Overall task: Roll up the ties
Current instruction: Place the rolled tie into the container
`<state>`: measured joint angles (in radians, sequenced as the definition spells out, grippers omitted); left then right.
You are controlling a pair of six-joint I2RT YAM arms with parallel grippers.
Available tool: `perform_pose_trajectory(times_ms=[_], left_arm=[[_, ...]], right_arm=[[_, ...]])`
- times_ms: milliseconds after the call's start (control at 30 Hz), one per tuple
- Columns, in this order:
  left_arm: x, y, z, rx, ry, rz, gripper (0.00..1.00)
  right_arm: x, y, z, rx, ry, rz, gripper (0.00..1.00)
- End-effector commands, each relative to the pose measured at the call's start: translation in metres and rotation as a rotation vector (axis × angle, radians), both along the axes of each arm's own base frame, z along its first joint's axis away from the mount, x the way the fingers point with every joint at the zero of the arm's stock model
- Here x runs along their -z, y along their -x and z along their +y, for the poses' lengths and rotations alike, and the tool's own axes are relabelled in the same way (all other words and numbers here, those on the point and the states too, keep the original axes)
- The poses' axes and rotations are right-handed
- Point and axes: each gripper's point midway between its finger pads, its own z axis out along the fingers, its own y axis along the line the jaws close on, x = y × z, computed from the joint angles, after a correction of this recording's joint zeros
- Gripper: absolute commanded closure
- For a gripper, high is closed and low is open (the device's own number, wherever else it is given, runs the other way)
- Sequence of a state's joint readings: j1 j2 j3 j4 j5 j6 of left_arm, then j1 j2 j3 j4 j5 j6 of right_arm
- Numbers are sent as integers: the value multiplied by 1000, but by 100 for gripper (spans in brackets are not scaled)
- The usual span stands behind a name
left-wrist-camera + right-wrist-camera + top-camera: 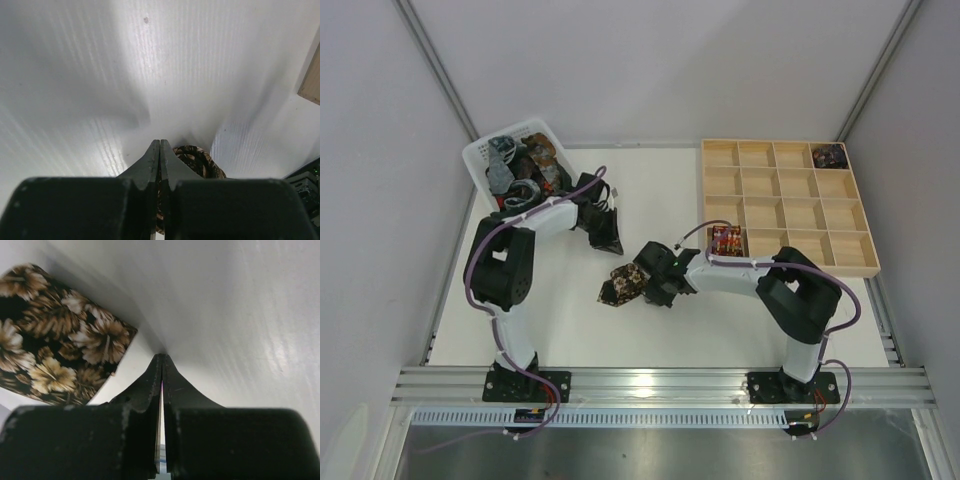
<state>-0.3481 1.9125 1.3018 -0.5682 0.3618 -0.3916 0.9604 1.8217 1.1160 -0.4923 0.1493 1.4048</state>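
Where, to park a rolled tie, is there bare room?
Bare table lies between basket and tray, and along the near edge. Most tray cells are empty. Crowded: the middle, around the floral tie, left gripper and right gripper.

Arms: left arm [505, 268] and right arm [800, 300], black joint housings, white links.
Cables: thin purple cables [471, 280], looped alongside.
Grippers: left gripper [159, 143], right gripper [161, 357], matte black, tapered, seemingly scuffed.
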Motion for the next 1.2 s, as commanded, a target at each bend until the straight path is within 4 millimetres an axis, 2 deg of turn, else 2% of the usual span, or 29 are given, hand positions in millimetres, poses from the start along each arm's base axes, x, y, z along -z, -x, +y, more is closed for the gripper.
perform_pose_trajectory(times_ms=[0, 167, 433, 467, 567, 767, 800, 867, 933, 967, 1000, 1033, 1067, 1133, 1167], left_arm=[[-1, 5, -15, 68, 17, -15, 95], [8, 21, -18, 78, 21, 21, 95], [13, 44, -20, 122, 23, 59, 98], [13, 45, -20, 122, 22, 57, 98], [17, 45, -13, 115, -5, 57, 99], [18, 46, -21, 111, 49, 78, 98], [17, 44, -21, 109, 48, 73, 98], [18, 39, -9, 78, -18, 60, 97], [9, 26, 4, 42, -44, 32, 94], [6, 22, 9, 28, -56, 25, 92], [-3, 12, 13, 21, -69, -3, 88], [-8, 7, 26, -3, -107, -8, 84], [-14, 2, 30, -12, -119, -23, 81], [-34, -12, 39, -28, -124, -79, 76], [-39, -13, 43, -35, -135, -81, 74]], right_arm=[[9, -6, 3, 93, -12, -20, 100], [19, -9, 10, 145, -37, -13, 100], [21, -28, 27, 198, -52, -44, 100], [18, -32, 31, 189, -55, -53, 100], [24, -27, 24, 190, -31, -42, 100], [17, -39, 26, 182, -56, -77, 100], [18, -40, 26, 178, -51, -76, 100], [14, -38, 26, 158, -50, -73, 100], [17, -29, 16, 112, -11, -62, 100], [6, -27, 14, 95, -23, -73, 100], [4, -24, 9, 77, -16, -81, 100], [3, -21, 0, 38, 8, -94, 100], [-9, -22, -3, 20, -6, -116, 100], [-19, -24, -11, -65, 20, -163, 100], [-22, -23, -16, -101, 42, -176, 99]])
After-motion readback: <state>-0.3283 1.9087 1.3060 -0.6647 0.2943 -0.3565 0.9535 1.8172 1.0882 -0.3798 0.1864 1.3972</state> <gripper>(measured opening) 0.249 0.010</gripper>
